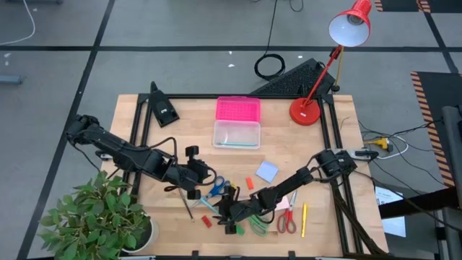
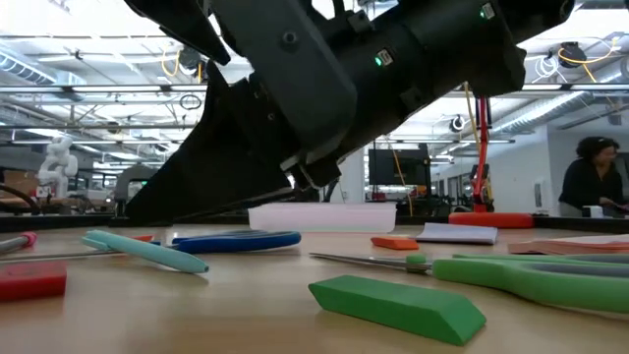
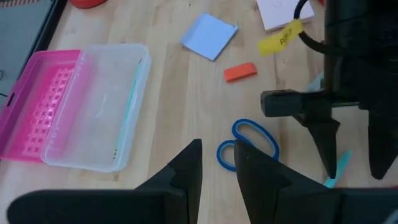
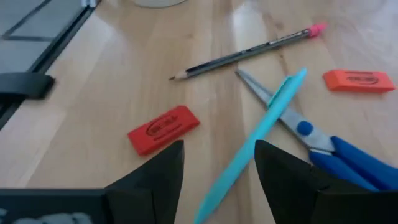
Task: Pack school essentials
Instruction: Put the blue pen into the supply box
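The school essentials lie loose on the table's near half. They include blue scissors (image 1: 216,186), a turquoise pen (image 4: 261,130), a pencil (image 4: 249,53), a red eraser (image 4: 163,129), an orange eraser (image 3: 240,72), a green eraser (image 2: 398,305), green scissors (image 1: 260,225), red scissors (image 1: 286,220) and a blue notepad (image 1: 267,171). My right gripper (image 4: 217,168) is open low over the pen, a finger on each side, not touching it. My left gripper (image 3: 217,168) is open just left of the blue scissors' handles (image 3: 249,140) and holds nothing.
A clear plastic box (image 1: 237,134) lies at the table's middle far side, its pink lid (image 1: 237,110) beside it. A red desk lamp (image 1: 307,112) stands at the far right. A potted plant (image 1: 101,217) is at the near left corner. A yellow pencil (image 1: 304,220) lies near right.
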You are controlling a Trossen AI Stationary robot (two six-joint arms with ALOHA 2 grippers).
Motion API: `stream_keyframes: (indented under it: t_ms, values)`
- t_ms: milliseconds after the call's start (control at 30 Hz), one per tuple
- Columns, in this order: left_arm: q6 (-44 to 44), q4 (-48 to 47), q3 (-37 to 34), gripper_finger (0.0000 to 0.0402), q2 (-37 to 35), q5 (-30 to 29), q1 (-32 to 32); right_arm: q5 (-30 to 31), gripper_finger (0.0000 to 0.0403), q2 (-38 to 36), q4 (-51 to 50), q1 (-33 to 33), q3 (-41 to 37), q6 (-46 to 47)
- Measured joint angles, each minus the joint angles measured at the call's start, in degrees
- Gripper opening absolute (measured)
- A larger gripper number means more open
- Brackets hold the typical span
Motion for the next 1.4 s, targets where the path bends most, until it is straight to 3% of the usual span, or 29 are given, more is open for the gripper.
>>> stream_keyframes:
  t_ms: [567, 1200, 1400]
  values:
    - [0.67, 0.63, 0.0, 0.0097, 0.0, -0.06, 0.43, 0.14, 0.0188, 2.78, 0.54, -0.51, -0.02, 0.73]
    - [1.82, 0.7, 0.0, 0.0097, 0.0, -0.07, 0.42, 0.12, 0.0034, 2.78, -1.86, -1.34, 0.04, 1.81]
    - [1.8, 0.7, 0.0, 0.0097, 0.0, -0.08, 0.42, 0.1, 0.0023, 2.58, -2.22, -1.34, 0.04, 0.96]
